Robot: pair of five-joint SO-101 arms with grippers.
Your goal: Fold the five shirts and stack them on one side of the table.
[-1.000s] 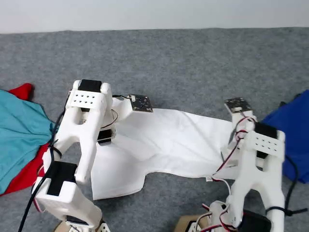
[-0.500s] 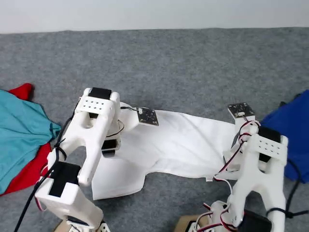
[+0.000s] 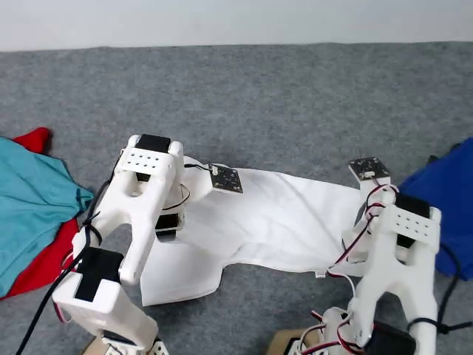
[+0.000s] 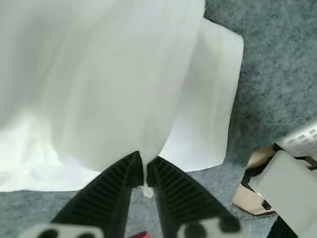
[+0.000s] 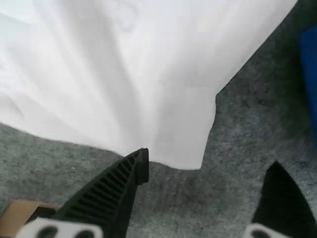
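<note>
Flanking the white shirt (image 3: 273, 218) lie a teal-over-red pile (image 3: 29, 200) and a blue shirt (image 3: 443, 192).

Table top (image 3: 295, 96): covered edge to edge in grey felt-like fabric with a coarse, speckled nap and no pattern. The same grey fabric shows as ground in both wrist views. The far edge of the table meets the wall (image 3: 236, 22) in a straight line, very slightly slanted. The wall is a plain, pale off-white strip along the top of the high view, no marks. Light is even and diffuse from overhead, with soft, faint shadows on the grey and no glare. At the near edge sits a tan cardboard-like piece (image 3: 284, 342) lying flat on the grey, and a second tan scrap (image 3: 94, 345) sits further along the same edge. What they are, cannot tell.
</note>
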